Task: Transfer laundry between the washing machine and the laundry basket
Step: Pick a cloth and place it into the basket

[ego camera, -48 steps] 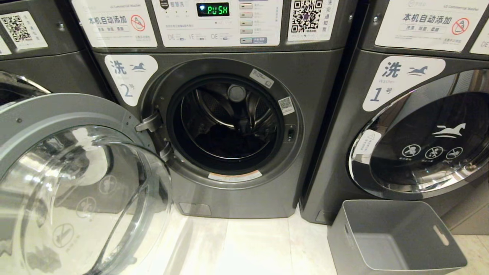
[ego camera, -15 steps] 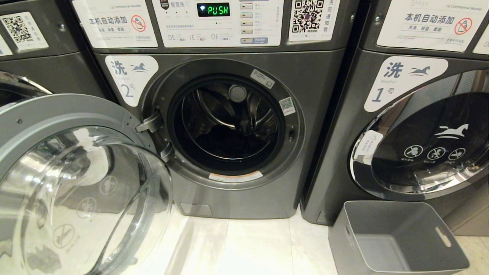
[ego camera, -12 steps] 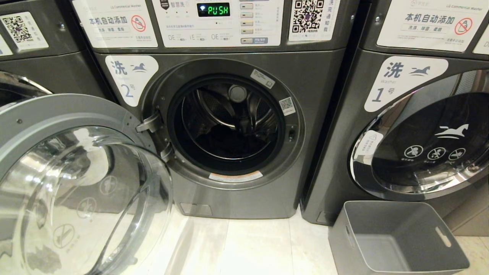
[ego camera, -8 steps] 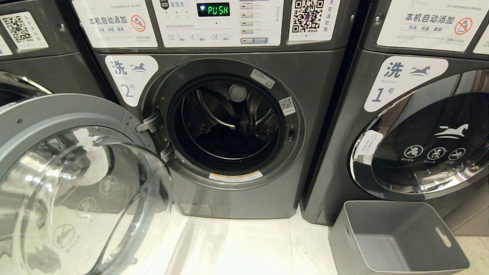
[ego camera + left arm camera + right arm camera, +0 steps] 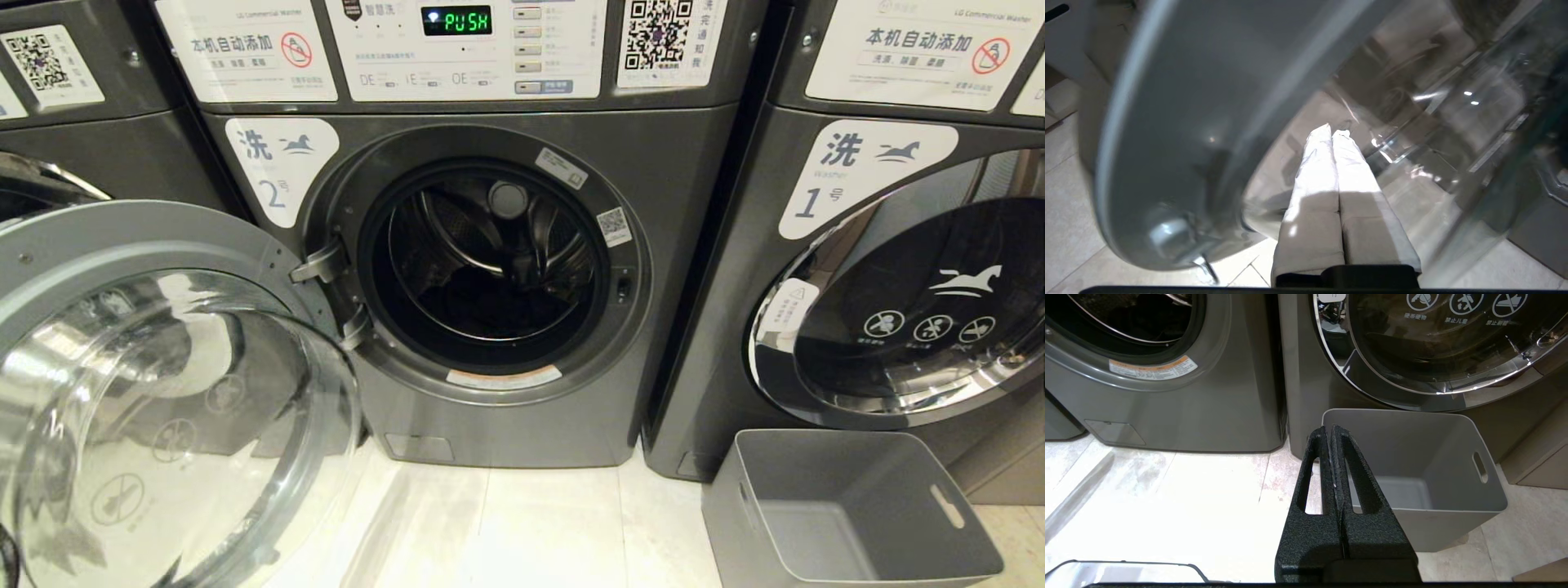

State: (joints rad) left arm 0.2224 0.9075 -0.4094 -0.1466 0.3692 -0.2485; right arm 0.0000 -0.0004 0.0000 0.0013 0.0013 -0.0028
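Now my left pincer has its two fingers pressed together, holding nothing; its tips are right at the clear glass bowl of the open door, though I cannot tell if they touch it; the grey ring of this door is beside them. My right pincer is also narrow, fingers together and empty; it hangs above the pale floor, pointing to the near rim of the laundry basket. The basket is grey, with a slot handle in its wall, and nothing lies in it; it stands on the floor in front of washer number 1, whose door is shut. The washing machine number 2 stands open; in the bottom of its drum something dark lies, but I cannot tell what; its display reads PUSH.
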